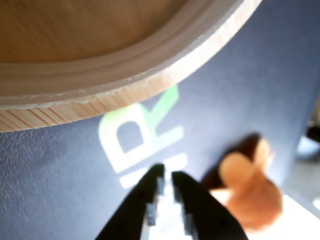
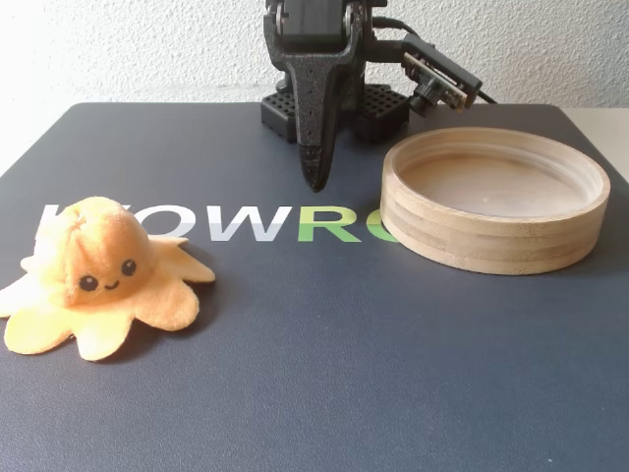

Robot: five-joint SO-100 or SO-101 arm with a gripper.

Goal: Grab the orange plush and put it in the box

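The orange plush (image 2: 98, 280), a small octopus with a smiling face, lies on the dark mat at the left in the fixed view. It shows blurred at the lower right of the wrist view (image 1: 250, 192). The box (image 2: 494, 197), a round wooden tray, stands empty at the right; its rim (image 1: 125, 80) fills the top of the wrist view. My gripper (image 2: 316, 177) hangs point-down above the mat's middle, between plush and box, touching neither. Its black fingers (image 1: 167, 182) stand close together with a thin gap and hold nothing.
The dark mat (image 2: 344, 344) carries white and green lettering (image 2: 265, 224). The arm's black base (image 2: 334, 108) stands at the mat's back edge, with a cable behind. A white wall lies beyond.
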